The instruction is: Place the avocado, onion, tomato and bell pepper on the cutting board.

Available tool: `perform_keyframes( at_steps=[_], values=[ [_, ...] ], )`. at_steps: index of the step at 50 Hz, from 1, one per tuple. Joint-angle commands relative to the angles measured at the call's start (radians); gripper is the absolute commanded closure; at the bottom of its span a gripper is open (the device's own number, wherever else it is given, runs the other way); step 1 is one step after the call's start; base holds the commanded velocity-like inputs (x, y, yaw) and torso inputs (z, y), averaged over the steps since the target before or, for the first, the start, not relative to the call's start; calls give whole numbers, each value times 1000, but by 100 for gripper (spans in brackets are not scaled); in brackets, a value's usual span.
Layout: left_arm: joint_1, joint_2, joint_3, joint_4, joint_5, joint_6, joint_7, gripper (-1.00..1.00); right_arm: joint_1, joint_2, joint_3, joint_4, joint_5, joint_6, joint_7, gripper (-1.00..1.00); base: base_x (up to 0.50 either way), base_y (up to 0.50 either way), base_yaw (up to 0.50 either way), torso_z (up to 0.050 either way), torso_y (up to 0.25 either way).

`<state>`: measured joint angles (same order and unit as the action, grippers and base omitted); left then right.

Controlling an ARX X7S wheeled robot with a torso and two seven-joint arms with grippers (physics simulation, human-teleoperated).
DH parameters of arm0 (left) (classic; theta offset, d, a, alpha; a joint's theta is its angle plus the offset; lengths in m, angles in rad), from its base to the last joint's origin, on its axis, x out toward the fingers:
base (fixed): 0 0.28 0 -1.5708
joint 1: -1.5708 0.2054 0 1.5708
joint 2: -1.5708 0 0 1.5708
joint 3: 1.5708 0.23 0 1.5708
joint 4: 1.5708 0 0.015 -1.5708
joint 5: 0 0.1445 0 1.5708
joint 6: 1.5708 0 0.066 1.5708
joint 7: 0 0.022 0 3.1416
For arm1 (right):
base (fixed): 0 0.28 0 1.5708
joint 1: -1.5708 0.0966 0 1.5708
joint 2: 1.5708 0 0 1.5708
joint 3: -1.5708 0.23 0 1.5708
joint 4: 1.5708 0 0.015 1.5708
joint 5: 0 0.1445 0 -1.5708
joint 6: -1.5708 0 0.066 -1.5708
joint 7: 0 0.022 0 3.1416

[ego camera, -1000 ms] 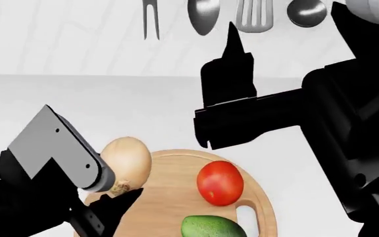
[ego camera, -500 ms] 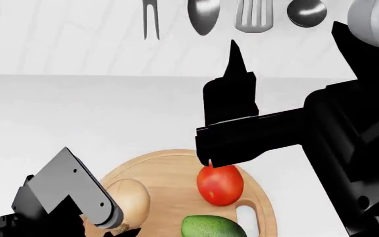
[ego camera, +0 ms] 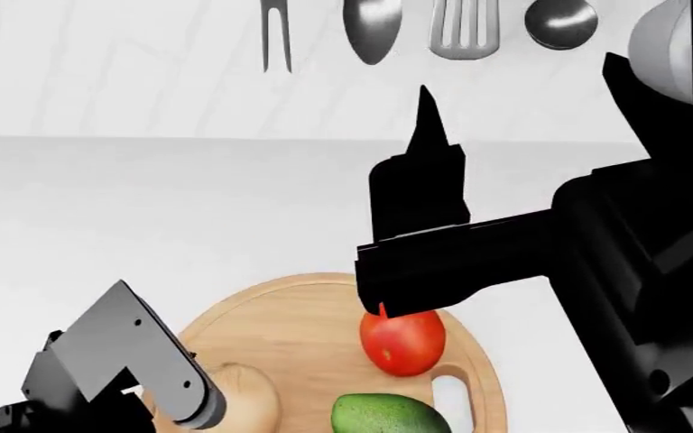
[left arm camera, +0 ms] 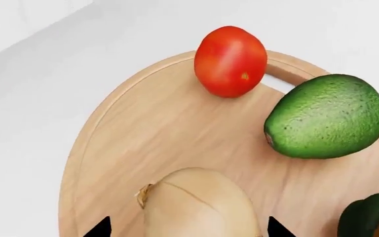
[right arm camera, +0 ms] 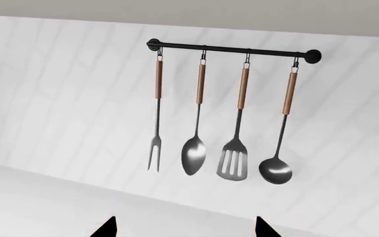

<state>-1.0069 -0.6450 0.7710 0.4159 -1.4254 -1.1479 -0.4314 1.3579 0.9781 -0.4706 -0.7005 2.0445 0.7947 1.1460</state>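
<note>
While no writing shows, left gripper (left arm camera: 188, 229) is open around onion (left arm camera: 199, 205) on cutting board (left arm camera: 150, 133).

A plain white counter (ego camera: 142, 207) carries everything. One thing lies right on it: a round light-wood cutting board (ego camera: 310, 316) with a groove near its rim and a small rounded hole (ego camera: 450, 393) by the edge. The same board (left arm camera: 156, 128) fills much of the left wrist view, with white counter (left arm camera: 31, 113) showing around its edge. The counter runs back to a white wall.
</note>
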Motion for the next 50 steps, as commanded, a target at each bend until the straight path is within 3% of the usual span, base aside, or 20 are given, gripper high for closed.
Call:
perform_keyframes(
  at_steps=[1,4,9,17,20,31,35,41,50],
  values=[
    [-94,-21,-81,76,-204,0,-85,-100,-7,-1,-1,4,-14,2,-11,-100,0,0,0,0,0],
    [-206,-37,-124,134,-413,20,-194,-100,2,-9,-5,10,-16,4,-10,-100,0,0,0,3,3],
    [-387,-44,-152,188,-617,59,-305,-100,16,-26,-13,18,-20,7,-8,-100,0,0,0,0,0],
    [-528,-82,-201,206,-720,94,-360,-100,40,-48,-20,48,-53,27,-40,-100,0,0,0,0,0],
    [-516,-108,-229,218,-717,119,-370,-100,35,-50,-20,55,-71,31,-56,-100,0,0,0,0,0],
    [-105,-273,-526,417,-588,437,-468,-100,-86,-4,36,4,-170,-31,-96,-100,0,0,0,0,0],
    [108,-301,-623,482,-426,487,-478,-100,-126,49,75,-70,-202,-63,-39,-100,0,0,0,0,0],
    [314,-306,-710,521,-354,550,-478,-100,-228,136,137,-147,-227,-127,0,-100,0,0,0,0,0],
    [551,-319,-846,528,-271,611,-455,-100,-617,341,329,-240,-300,-353,8,-100,0,0,0,0,0]
  ],
)
